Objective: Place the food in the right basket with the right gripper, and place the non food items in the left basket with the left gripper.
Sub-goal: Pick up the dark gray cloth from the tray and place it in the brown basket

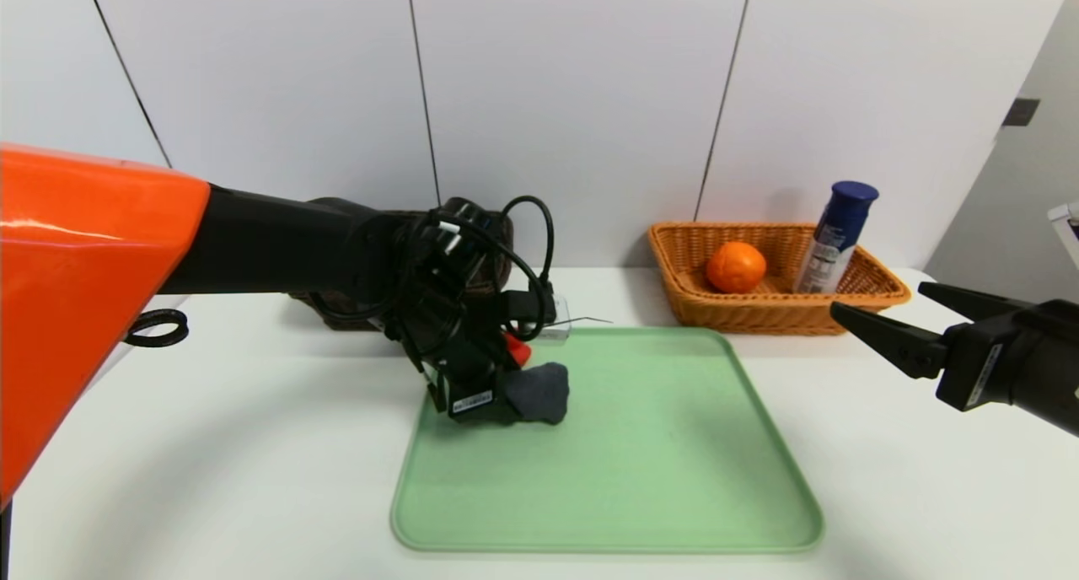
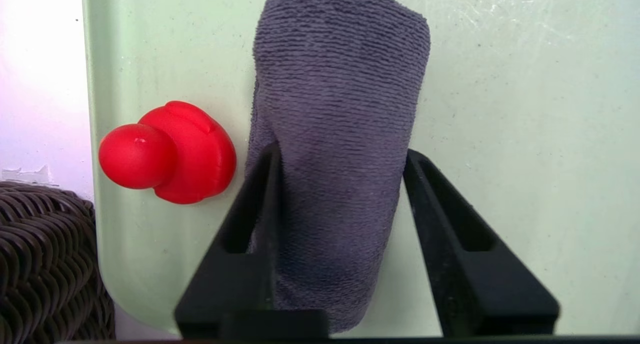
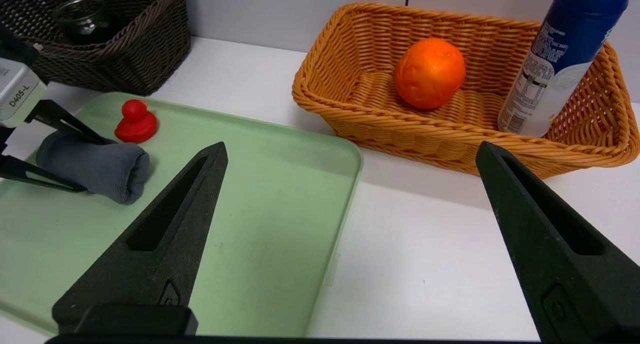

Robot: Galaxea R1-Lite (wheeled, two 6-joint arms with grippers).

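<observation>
A rolled grey towel (image 2: pixel 340 134) lies on the green tray (image 1: pixel 657 462) near its far left corner. My left gripper (image 2: pixel 341 151) is closing on the towel, one finger on each side, and the roll narrows between them. A red toy duck (image 2: pixel 170 151) sits on the tray just beside the towel. The dark left basket (image 3: pixel 125 49) holds a glass jar (image 3: pixel 82 16). The orange right basket (image 1: pixel 784 310) holds an orange (image 1: pixel 736 266) and a blue-capped bottle (image 1: pixel 834 238). My right gripper (image 1: pixel 878 298) hovers open and empty over the table, right of the tray.
The left arm and its cables hide most of the dark basket (image 1: pixel 337 319) in the head view. Both baskets stand against the white back wall. White table surrounds the tray.
</observation>
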